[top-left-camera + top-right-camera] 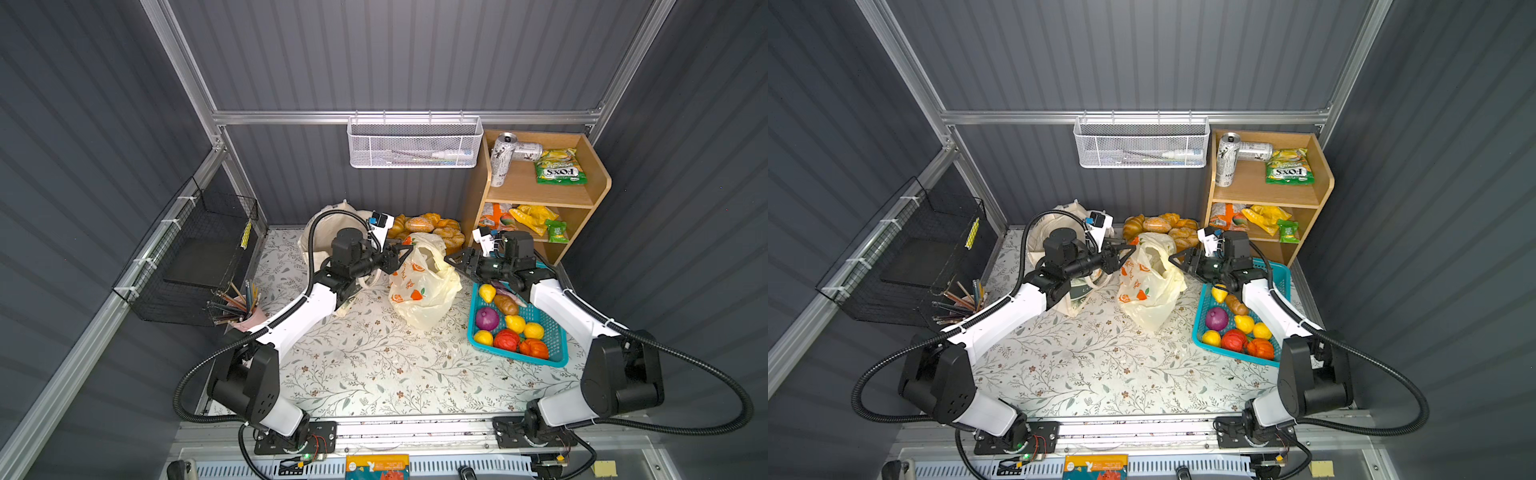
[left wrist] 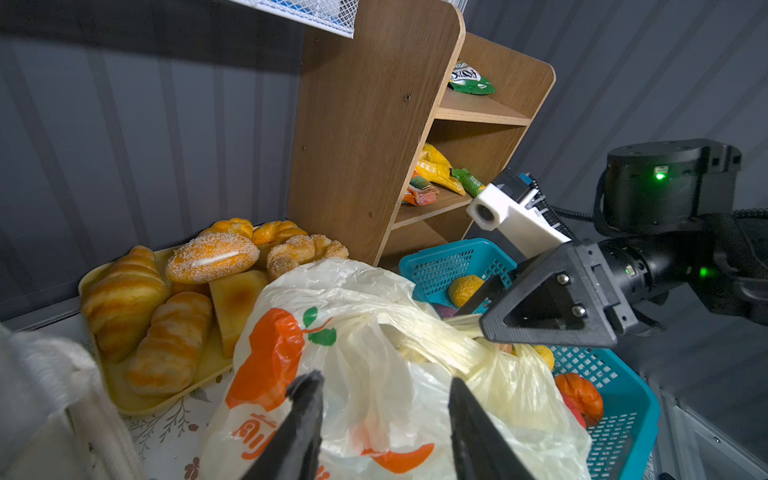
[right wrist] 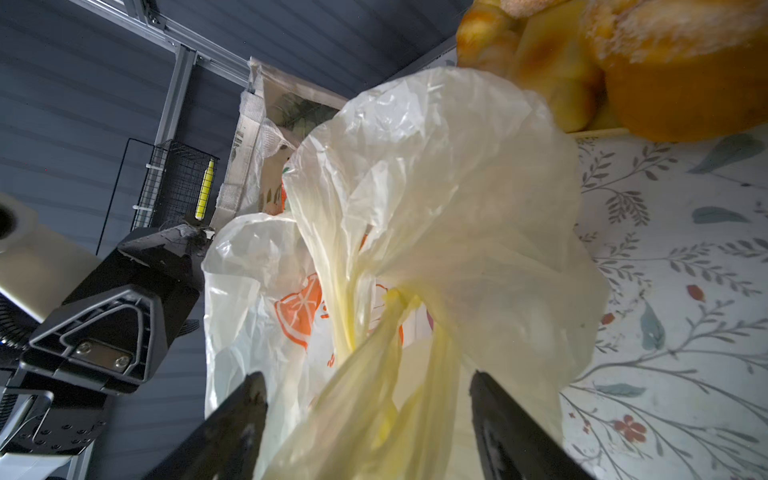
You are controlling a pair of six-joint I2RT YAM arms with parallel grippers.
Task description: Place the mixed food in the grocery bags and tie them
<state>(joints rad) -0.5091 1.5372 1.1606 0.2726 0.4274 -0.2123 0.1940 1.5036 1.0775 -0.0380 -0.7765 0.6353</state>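
Grey ribbed walls, floral-cloth desk (image 1: pixel 374 365). Cream-yellow plastic bag (image 1: pixel 419 291) with orange print sits mid-desk, slumped, mouth up, between the two arms. Left gripper (image 1: pixel 404 254) at the bag's upper rim, jaws partly spread; left wrist view shows film beyond the fingers, no pinch discernible. Right gripper (image 3: pixel 365 390) at the opposite rim, jaws wide apart; a twisted handle strand runs loose between them, unclamped. Canvas tote (image 1: pixel 309 239) behind the left arm, by the back wall. Turquoise basket (image 1: pixel 472 324) just right of the bag holds purple onion (image 1: pixel 487 318) and lemons (image 1: pixel 515 323). Bread tray (image 2: pixel 210 368) behind the bag.
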